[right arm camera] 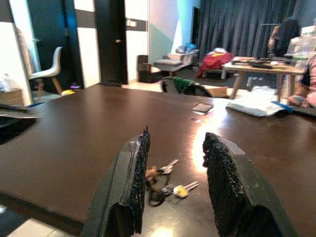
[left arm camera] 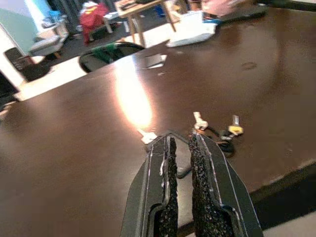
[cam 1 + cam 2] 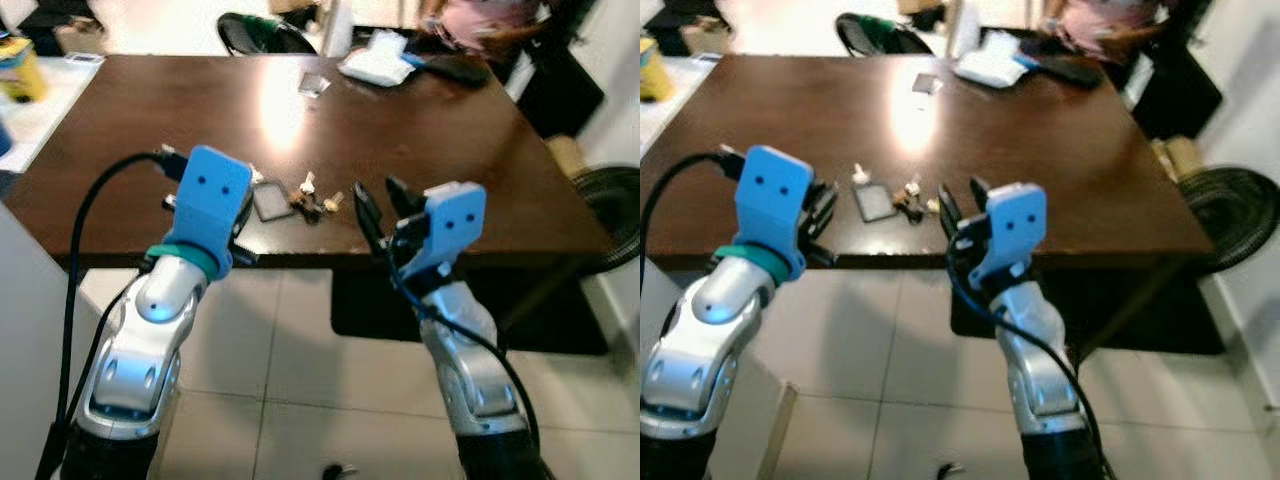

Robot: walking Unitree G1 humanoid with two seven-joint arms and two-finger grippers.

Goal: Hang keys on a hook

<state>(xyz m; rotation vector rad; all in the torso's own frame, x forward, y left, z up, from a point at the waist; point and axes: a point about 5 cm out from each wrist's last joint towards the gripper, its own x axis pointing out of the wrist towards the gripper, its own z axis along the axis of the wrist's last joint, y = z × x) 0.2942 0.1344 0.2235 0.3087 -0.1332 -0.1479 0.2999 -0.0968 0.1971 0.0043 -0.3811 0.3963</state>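
Note:
A bunch of keys with a yellow-headed one lies on the dark brown table, close to its front edge. A small dark square tag lies just left of the bunch. My right gripper hovers open at the table's front edge, a little right of the keys, and the keys lie on the table ahead of its fingers. My left gripper is slightly open with nothing in it, held over the table edge left of the keys.
A white cloth, a dark flat card and a person's arm are at the table's far side. A black chair stands behind it. A round black basket sits at the right, and tiled floor lies below.

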